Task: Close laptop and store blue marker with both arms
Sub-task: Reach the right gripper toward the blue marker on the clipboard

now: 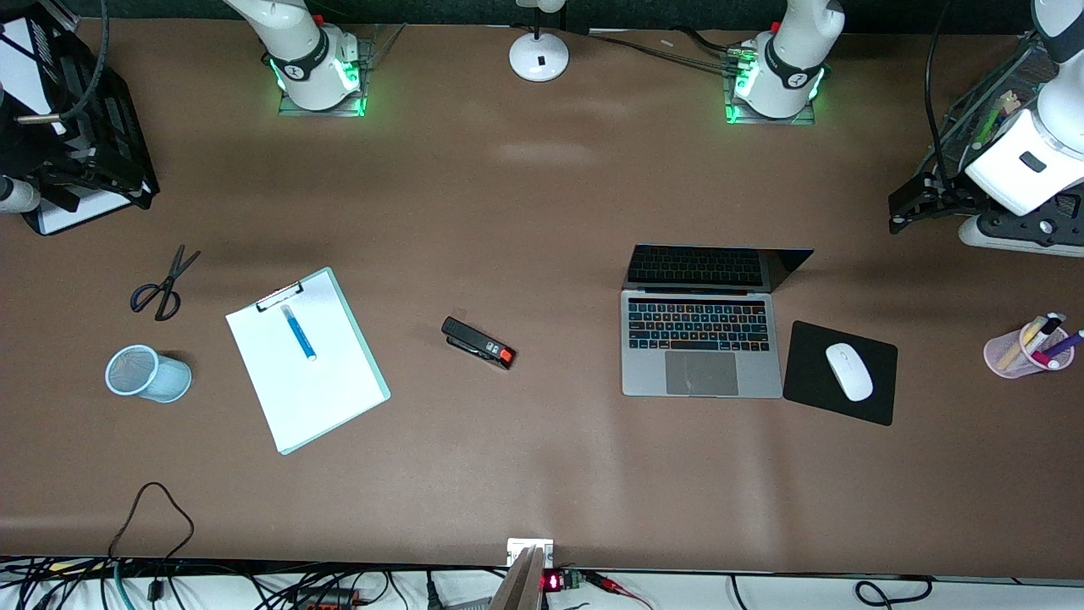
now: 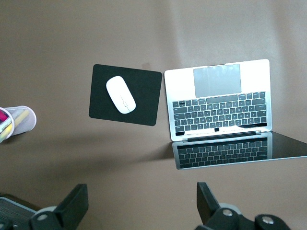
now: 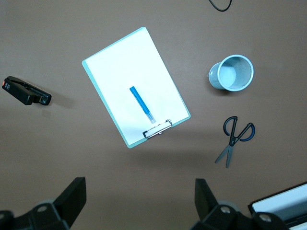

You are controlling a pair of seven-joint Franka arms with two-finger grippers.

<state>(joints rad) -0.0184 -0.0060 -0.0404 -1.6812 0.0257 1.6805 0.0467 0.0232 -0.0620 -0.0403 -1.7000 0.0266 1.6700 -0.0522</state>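
Note:
The silver-grey laptop [image 1: 699, 343] stands open on the table toward the left arm's end; it also shows in the left wrist view [image 2: 218, 98]. The light-blue marker [image 1: 298, 332] lies on a white clipboard [image 1: 318, 385] toward the right arm's end, also seen in the right wrist view [image 3: 142, 104]. My left gripper [image 2: 142, 191] is open and empty, high over bare table close to the laptop's screen; it shows in the front view [image 1: 913, 206]. My right gripper [image 3: 139, 186] is open and empty, high over bare table by the clipboard's clip end.
A black stapler [image 1: 478, 341] lies between clipboard and laptop. A blue mesh cup [image 1: 148, 373] and scissors [image 1: 161, 284] lie beside the clipboard. A white mouse [image 1: 848, 370] sits on a black mouse pad [image 1: 809, 377]. A pink pen cup [image 1: 1016, 356], a black paper tray [image 1: 110, 135] and a lamp base [image 1: 539, 55] stand at the edges.

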